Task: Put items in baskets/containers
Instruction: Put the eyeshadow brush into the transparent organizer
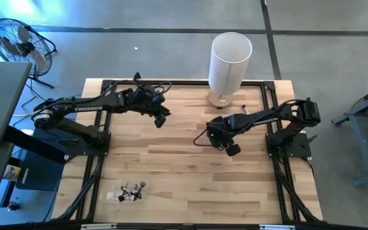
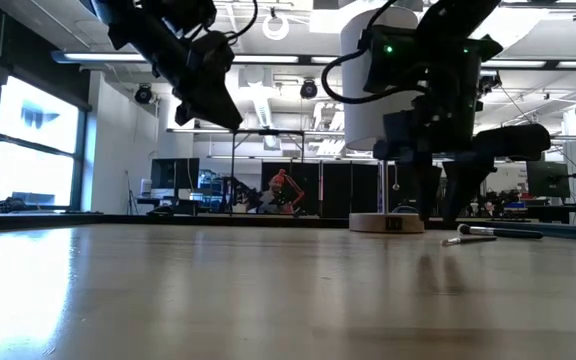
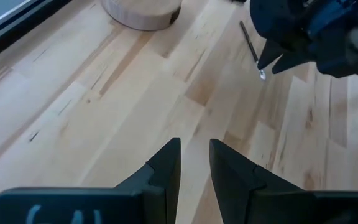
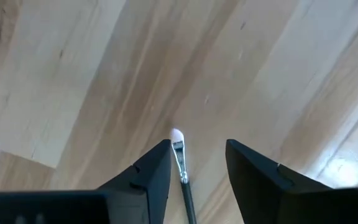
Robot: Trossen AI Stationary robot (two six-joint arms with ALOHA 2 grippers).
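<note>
A thin dark brush [image 4: 180,163] with a white tip and a metal collar lies on the wooden table between the fingers of my open right gripper [image 4: 197,155], close beside one finger. My right gripper [image 1: 225,145] hovers low over the table's right middle. The brush [image 3: 252,48] also shows on the boards under that gripper in the left wrist view. In the low view, brushes [image 2: 493,234] lie flat on the table. My left gripper [image 1: 161,118] is raised over the far left part, fingers [image 3: 166,165] narrowly apart and holding nothing. A small pale see-through tray with dark bits [image 1: 130,191] sits near the near-left edge.
A tall white cylinder [image 1: 230,61] stands on a round wooden base [image 3: 142,12] at the table's far edge, just beyond my right gripper. Black frame rails [image 1: 94,179] run along the table's left and right sides. Bare boards [image 1: 184,172] span the middle and near part.
</note>
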